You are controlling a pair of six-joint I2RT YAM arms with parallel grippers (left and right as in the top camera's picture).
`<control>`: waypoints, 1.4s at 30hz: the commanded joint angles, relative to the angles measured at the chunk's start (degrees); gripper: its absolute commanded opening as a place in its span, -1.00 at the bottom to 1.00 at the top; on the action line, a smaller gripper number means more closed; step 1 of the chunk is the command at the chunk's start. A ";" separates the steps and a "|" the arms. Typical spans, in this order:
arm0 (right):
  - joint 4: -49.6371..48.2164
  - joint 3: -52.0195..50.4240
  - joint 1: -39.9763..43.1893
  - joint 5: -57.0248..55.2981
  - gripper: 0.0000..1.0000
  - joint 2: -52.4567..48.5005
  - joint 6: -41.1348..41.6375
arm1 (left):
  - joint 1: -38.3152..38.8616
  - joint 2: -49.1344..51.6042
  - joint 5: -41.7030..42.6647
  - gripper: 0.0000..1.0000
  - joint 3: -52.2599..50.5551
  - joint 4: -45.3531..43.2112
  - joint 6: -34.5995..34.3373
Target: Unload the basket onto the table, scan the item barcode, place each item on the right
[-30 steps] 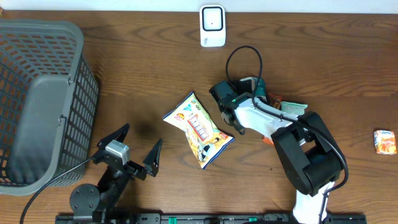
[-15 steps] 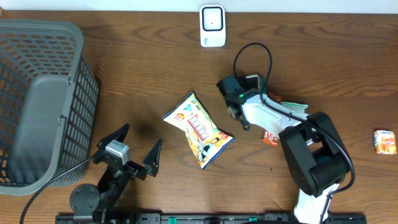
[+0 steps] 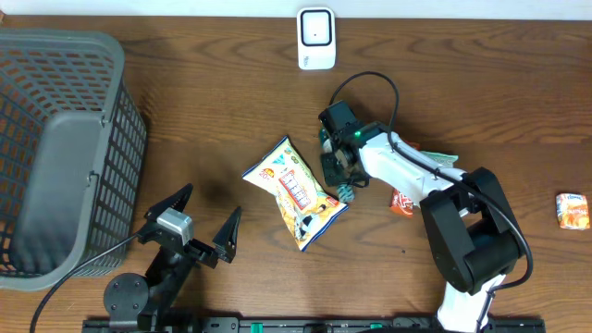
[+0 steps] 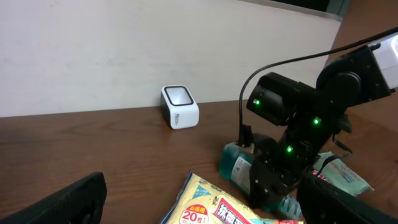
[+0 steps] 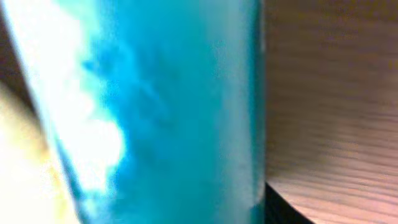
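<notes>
Far left, mesh basket (image 3: pixel 116 111); right jaws clamp teal bottle (image 4: pixel 235 168).

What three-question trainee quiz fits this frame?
1. True or false: the left gripper is open and empty.
2. Fill in: the white scanner stands ___ (nearer/farther) from the robot than the yellow snack bag.
3. The right gripper is shut on: A) the snack bag B) the teal bottle C) the scanner

Key: 1 true; 2 farther; 3 B.
</notes>
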State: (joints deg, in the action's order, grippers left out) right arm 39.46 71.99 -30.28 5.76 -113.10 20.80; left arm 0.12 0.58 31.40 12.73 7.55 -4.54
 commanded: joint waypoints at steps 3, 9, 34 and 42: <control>4.31 -0.26 -0.52 11.54 -0.47 -2.93 -1.38 | 0.22 -0.35 0.57 0.96 0.11 -0.04 -0.28; 5.11 0.11 -0.50 10.80 -0.38 2.75 -1.73 | 0.22 -0.35 0.57 0.96 0.11 -0.04 -0.28; 0.39 0.11 -0.57 -10.10 0.37 5.97 -1.53 | 0.22 -0.35 0.57 0.96 0.11 -0.04 -0.31; 0.50 0.11 0.00 -10.03 0.40 5.97 10.29 | 0.22 -0.35 0.57 0.96 0.11 -0.04 -0.28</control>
State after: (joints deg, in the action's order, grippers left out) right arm 39.88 72.25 -30.65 -3.49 -107.98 23.09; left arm 0.12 0.58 31.40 12.73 7.57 -4.54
